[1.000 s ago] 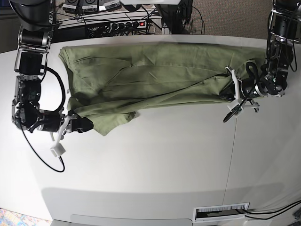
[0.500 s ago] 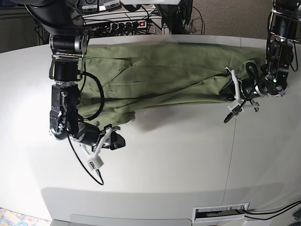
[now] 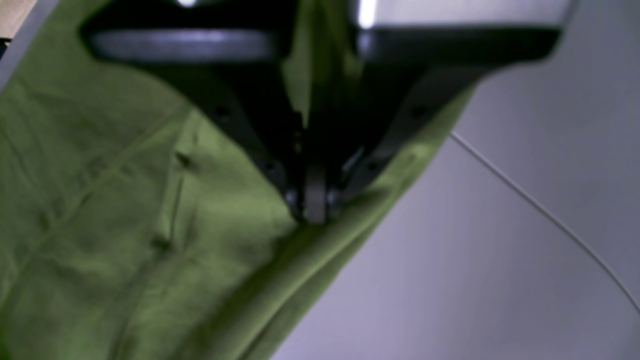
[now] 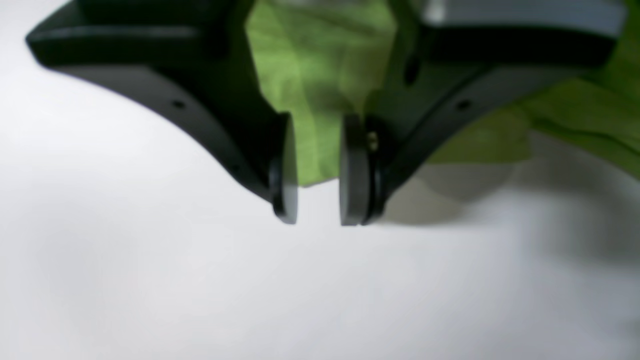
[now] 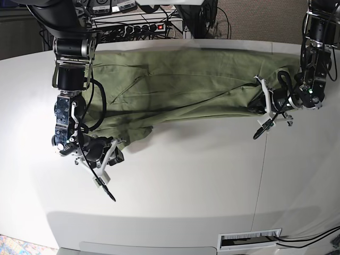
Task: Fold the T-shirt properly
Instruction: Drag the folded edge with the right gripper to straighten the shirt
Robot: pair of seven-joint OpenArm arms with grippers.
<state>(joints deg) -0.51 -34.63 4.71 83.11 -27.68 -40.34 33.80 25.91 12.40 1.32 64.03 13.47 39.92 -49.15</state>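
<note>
The olive-green T-shirt (image 5: 180,79) lies spread along the far side of the white table (image 5: 186,186), with a folded flap (image 5: 135,133) hanging toward me at its lower left. My left gripper (image 5: 255,106) is shut on the shirt's right edge; in the left wrist view its jaws (image 3: 315,215) pinch a ridge of green cloth (image 3: 125,240). My right gripper (image 5: 117,154) sits just below the flap's corner. In the right wrist view its jaws (image 4: 317,220) stand apart, and the T-shirt corner (image 4: 315,100) shows in the gap, ending short of the fingertips (image 4: 286,200).
A power strip (image 5: 143,26) and cables lie behind the table's far edge. A thin seam (image 5: 262,175) runs across the tabletop on the right. A labelled slot (image 5: 249,240) sits at the near edge. A black cable loop (image 5: 98,106) from the right arm hangs over the shirt's left part.
The right arm swung in from the table's left edge over the shirt's left part; its gripper moved right and toward me, then slightly back left. The left arm stayed put.
</note>
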